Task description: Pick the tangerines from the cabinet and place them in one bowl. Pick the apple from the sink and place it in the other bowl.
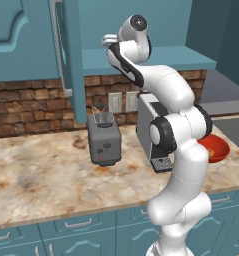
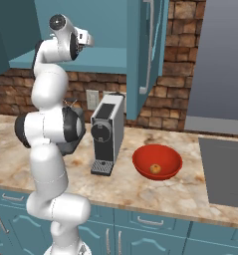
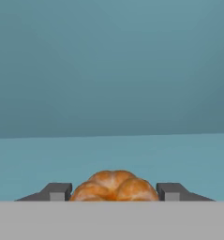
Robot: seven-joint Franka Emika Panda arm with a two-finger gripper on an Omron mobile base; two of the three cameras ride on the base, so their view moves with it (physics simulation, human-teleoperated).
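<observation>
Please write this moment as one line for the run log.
phase: grasping second tangerine | pincer: fingers at both sides of it, on cabinet shelf | red bowl: one tangerine inside

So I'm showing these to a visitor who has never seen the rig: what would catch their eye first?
Probably the white arm reaching up into the open teal cabinet. In the hand view, a tangerine sits on the shelf between the gripper fingertips. Down on the counter, the red bowl right of the coffee machine already holds one small orange fruit.
</observation>
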